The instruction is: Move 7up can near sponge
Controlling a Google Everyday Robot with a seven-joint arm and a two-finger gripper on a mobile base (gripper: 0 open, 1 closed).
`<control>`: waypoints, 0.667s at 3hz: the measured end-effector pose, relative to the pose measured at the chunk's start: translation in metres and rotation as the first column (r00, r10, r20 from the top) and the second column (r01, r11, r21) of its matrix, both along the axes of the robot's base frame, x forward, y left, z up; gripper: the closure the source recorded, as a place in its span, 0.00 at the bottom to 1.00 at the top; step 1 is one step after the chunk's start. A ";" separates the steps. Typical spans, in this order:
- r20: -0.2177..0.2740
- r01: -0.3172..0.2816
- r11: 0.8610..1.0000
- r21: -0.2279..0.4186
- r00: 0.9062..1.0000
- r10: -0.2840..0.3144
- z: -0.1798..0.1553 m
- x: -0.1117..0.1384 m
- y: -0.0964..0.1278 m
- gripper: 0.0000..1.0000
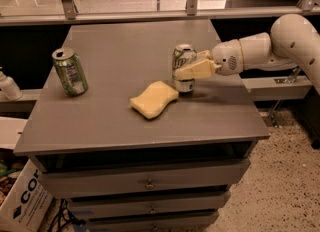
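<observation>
a grey drawer cabinet's top in a dim room: the gripper, on an arm from the right, is opening around the upright 7up can, just right of the sponge. a green can stands well left. a cardboard box on the floor reads "co". the near edge has bare room.

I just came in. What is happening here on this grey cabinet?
A white robot arm reaches in from the right. Its gripper is opening around the pale silver-white, green-marked 7up can. The can is upright, close beside the right end of the flat pale-yellow sponge, near the middle of the grey cabinet top. The can rests on the surface. A mostly bright-green can stands apart near the left edge.
</observation>
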State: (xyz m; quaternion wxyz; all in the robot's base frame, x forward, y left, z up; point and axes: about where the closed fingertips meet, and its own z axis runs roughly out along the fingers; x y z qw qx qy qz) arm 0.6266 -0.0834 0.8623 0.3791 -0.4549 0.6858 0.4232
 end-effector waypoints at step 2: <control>0.017 -0.047 0.999 0.023 0.999 0.046 0.000 -0.007 0.006 0.36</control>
